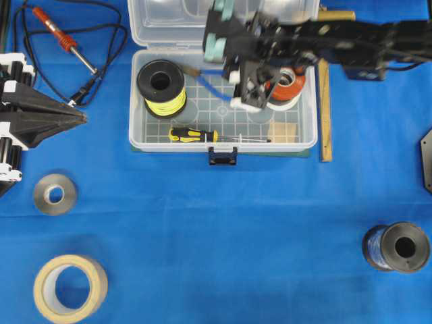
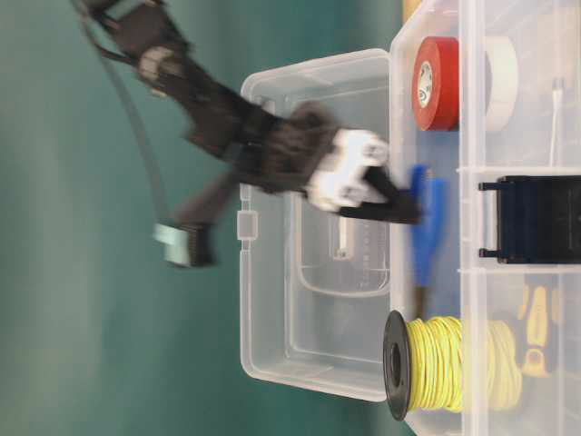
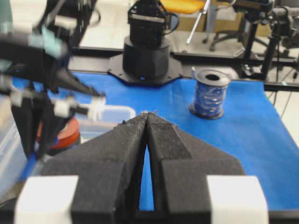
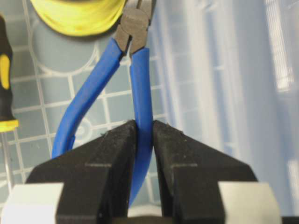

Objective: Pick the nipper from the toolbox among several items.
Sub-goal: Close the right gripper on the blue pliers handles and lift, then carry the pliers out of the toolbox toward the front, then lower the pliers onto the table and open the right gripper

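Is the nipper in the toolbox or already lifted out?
In. The nipper lies over the toolbox grid floor, one blue handle pinched by the right gripper.

Bright, even light with soft shadows; the right arm [image 1: 304, 40] is motion-blurred, and the toolbox [image 4: 224, 70] wall glares white.
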